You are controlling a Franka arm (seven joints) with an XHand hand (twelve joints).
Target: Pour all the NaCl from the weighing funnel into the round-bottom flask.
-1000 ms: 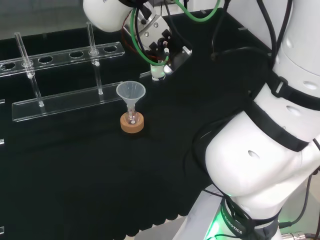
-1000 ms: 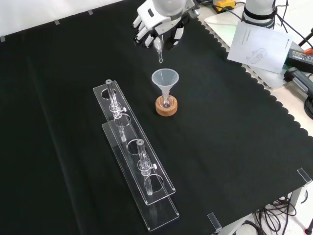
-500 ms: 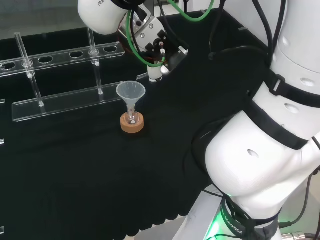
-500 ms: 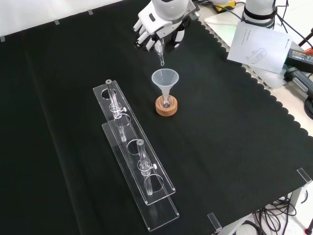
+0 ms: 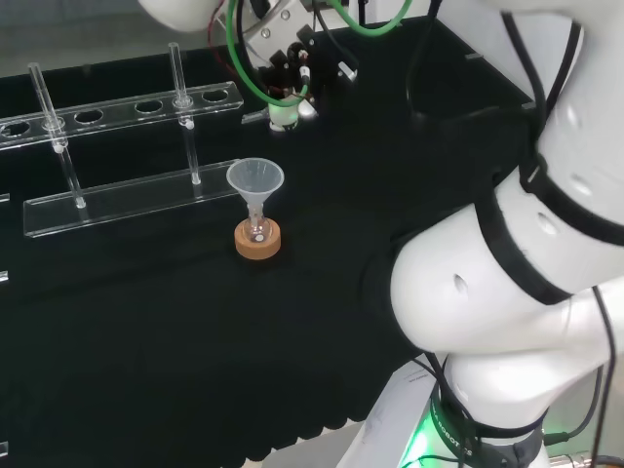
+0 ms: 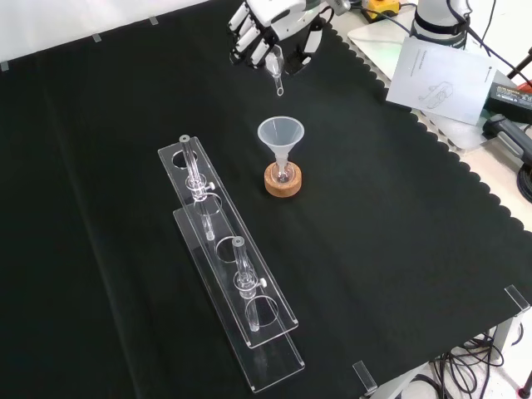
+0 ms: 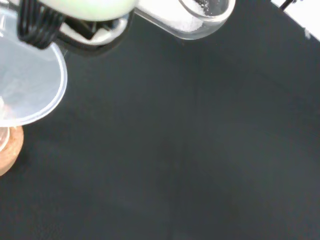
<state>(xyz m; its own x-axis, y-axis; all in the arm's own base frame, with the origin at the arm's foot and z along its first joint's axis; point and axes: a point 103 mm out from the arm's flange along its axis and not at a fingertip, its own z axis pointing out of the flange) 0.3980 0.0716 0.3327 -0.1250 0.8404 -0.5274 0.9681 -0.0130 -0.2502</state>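
Compared with a second ago, the hand sits higher in the front view and nearer that view's top edge, and the weighing funnel's tip is farther above the funnel than before. In the head view the hand has risen and shifted left, so it now lies up by the top edge, and the arm's big white links have swung over more of the right side.

Nearest in the front view lies the clear tube rack, running diagonally with two glass tubes upright in it; nothing in it has moved. Beyond it, the cork ring rests on the black cloth with the small round-bottom flask seated in it and a clear funnel standing in the flask's neck — all unchanged.

Farthest off, the fingers are curled round the weighing funnel and pinch it — its narrow stem points down and slightly right, above and behind the funnel's mouth, touching nothing. In the wrist view, white grains lie inside the weighing funnel's rounded glass body, with the funnel rim and the cork ring in sight.
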